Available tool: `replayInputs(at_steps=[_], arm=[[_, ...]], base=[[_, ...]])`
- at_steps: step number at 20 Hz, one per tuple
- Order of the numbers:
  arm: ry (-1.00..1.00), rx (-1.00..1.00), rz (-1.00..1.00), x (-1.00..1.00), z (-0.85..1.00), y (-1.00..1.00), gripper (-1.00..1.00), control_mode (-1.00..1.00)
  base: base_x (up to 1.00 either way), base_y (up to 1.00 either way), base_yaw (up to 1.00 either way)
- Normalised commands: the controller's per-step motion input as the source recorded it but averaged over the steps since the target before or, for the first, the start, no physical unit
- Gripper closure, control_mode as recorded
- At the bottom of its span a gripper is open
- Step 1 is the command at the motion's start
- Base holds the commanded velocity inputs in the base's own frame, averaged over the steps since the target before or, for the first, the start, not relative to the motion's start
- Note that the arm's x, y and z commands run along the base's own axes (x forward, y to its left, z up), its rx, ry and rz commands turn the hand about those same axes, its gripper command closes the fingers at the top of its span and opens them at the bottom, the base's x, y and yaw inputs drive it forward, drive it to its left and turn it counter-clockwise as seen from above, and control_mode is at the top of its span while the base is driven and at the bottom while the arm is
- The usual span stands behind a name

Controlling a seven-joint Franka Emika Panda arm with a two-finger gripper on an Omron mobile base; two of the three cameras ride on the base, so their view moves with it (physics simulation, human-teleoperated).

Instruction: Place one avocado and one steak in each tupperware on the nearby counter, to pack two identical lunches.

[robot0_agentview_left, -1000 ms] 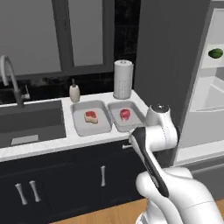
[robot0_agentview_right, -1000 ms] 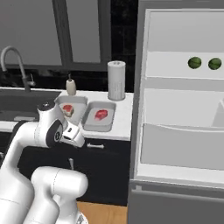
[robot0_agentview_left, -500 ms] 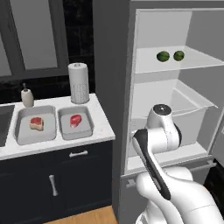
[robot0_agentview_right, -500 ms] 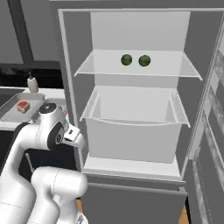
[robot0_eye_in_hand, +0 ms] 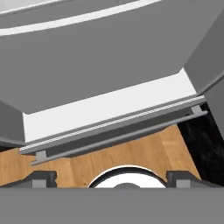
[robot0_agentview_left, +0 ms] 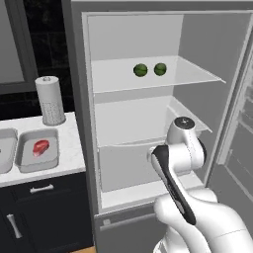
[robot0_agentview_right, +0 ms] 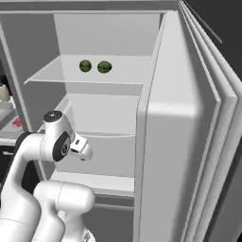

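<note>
Fridge (robot0_agentview_left: 148,29) open w/ door (robot0_agentview_right: 184,142) swung wide; 2 avocados (robot0_agentview_left: 141,69) (robot0_agentview_left: 160,68) side by side on upper shelf (robot0_agentview_left: 163,79). Tupperware (robot0_agentview_left: 38,150) w/ steak (robot0_agentview_left: 41,147) sits on worktop (robot0_agentview_left: 74,148) left of fridge, 2nd tupperware (robot0_agentview_left: 6,154) touching it at frame edge. Paper towel roll (robot0_agentview_left: 50,100) behind. Pincer (robot0_eye_in_hand: 112,178) tips barely visible, aimed at fridge base & wood floor (robot0_eye_in_hand: 144,153); spread or pressed together – can't tell
</note>
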Motion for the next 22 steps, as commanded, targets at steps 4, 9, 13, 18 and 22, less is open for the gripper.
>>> replayInputs(at_steps=[4,9,13,18,22], arm=[[0.00,0.00,0.00,0.00,0.00,0.00,-1.00,1.00],[0.00,0.00,0.00,0.00,0.00,0.00,-1.00,1.00],[-0.29,0.00,0.00,-0.03,1.00,-0.07,-1.00,-1.00],[-0.48,0.00,0.00,-0.44,1.00,-0.29,-1.00,-1.00],[-0.44,0.00,0.00,-0.53,1.00,-0.44,-1.00,-1.00]], base=[[0.84,0.00,0.00],[0.48,0.04,0.00],[0.00,0.00,0.00],[0.00,0.00,0.00],[0.00,0.00,0.00]])
